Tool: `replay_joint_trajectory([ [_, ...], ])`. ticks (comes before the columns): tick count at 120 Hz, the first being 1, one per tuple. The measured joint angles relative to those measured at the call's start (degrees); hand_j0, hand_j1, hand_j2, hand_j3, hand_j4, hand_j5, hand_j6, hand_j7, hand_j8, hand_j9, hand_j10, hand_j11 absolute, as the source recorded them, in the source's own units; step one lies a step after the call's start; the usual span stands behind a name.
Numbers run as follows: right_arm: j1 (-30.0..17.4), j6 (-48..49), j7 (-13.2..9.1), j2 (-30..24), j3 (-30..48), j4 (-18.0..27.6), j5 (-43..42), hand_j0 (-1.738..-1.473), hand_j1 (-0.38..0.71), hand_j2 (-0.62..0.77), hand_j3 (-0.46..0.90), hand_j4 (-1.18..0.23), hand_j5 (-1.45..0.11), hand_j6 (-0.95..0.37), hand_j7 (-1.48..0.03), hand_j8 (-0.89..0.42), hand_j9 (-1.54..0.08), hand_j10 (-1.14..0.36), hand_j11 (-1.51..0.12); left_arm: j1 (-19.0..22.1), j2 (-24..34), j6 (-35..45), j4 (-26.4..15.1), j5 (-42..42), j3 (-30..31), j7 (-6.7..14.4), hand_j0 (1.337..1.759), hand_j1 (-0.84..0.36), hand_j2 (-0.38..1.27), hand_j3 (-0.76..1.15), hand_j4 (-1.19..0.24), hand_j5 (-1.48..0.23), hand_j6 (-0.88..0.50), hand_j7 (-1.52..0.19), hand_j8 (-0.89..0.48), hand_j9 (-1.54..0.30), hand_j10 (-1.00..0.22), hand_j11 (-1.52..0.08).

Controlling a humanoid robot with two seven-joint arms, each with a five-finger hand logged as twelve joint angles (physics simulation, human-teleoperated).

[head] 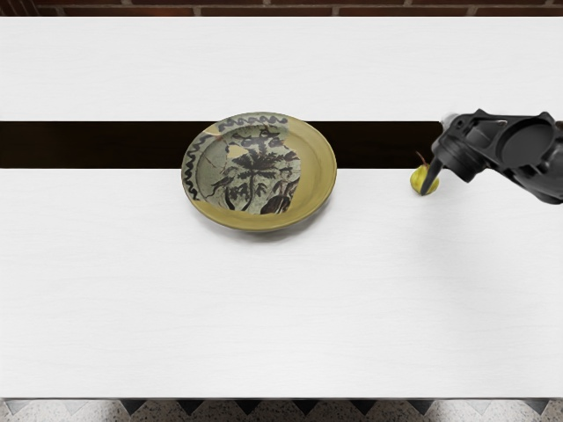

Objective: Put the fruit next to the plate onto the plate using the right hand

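One yellowish fruit partly behind the right hand

Bright, flat, even light on the washed-out white table, faint shadow under the plate

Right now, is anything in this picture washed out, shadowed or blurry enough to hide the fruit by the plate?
In the head view the light is flat and the white table is nearly washed out, without glare; in the same view the plate casts only a thin soft shadow, and the fruit is tiny and partly covered by the right hand.
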Motion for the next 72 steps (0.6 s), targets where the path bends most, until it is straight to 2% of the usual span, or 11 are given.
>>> replay_joint_trajectory([
  [42,-1.5,0.0,0.0,1.0,2.4,-0.2,-0.4,-1.658,-0.32,0.00,0.00,-0.03,-0.04,-0.03,-0.04,-0.03,-0.04,-0.03,-0.04,0.0,0.0,0.0,0.0,0.0,0.0,0.0,1.658,0.33,0.00,0.00,-0.02,-0.02,-0.02,-0.02,-0.02,-0.02,-0.02,-0.02],
  [72,-2.6,0.0,0.0,1.9,2.6,-2.4,-0.4,-1.658,-0.24,-0.02,0.00,-0.09,-0.12,-0.09,-0.12,-0.09,-0.12,-0.09,-0.12,0.0,0.0,0.0,0.0,0.0,0.0,0.0,1.658,0.33,0.00,0.00,-0.02,-0.02,-0.02,-0.02,-0.02,-0.02,-0.02,-0.02],
])
